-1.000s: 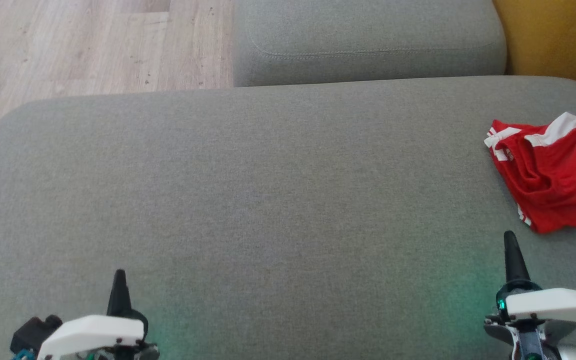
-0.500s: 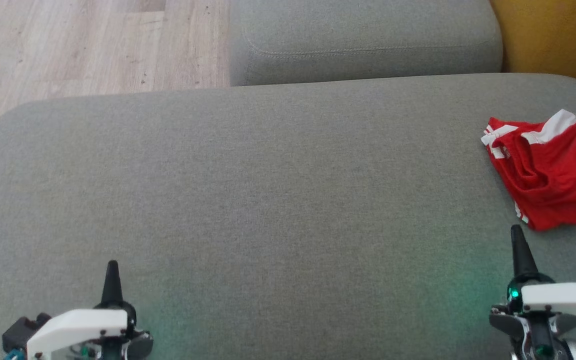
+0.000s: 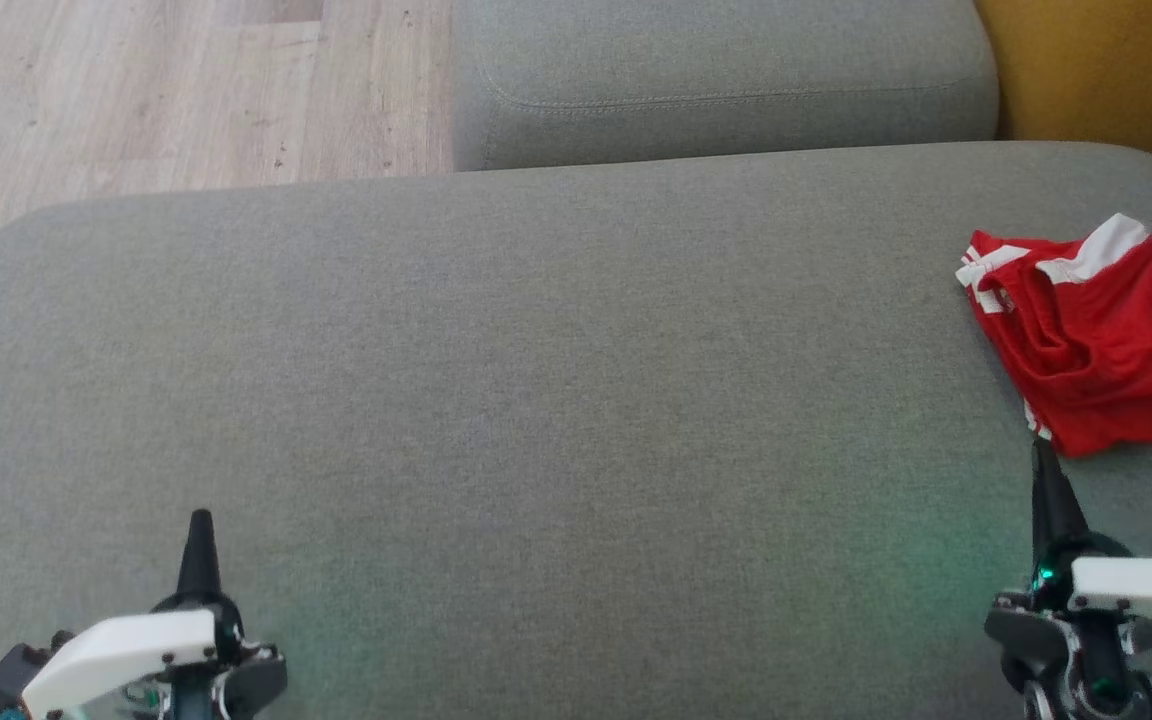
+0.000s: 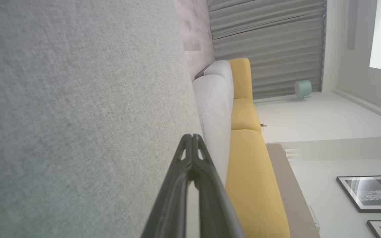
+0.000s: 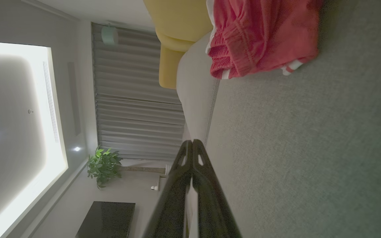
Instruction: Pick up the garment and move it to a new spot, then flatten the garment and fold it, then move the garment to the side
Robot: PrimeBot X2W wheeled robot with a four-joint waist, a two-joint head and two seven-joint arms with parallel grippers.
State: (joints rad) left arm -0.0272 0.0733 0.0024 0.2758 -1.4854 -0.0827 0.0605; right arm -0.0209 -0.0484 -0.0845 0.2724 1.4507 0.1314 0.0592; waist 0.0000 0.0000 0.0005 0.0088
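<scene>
Right gripper (image 3: pixel 1040 450) has crept up just beside the garment (image 3: pixel 1106 340), fingers clenched on nothing.
Your garment lies at 3 o'clock by the cushion's (image 3: pixel 536 350) right edge; left gripper (image 3: pixel 200 520), clenched too, sits at 7 o'clock with open cushion ahead.

support: grey sofa cushion (image 3: pixel 496 380) | on it: crumpled red garment (image 3: pixel 1106 350), right edge

Crumpled red garment (image 3: pixel 1101 350) on grey cushion (image 3: pixel 536 400), right claw (image 3: pixel 1042 452) just beside.
</scene>
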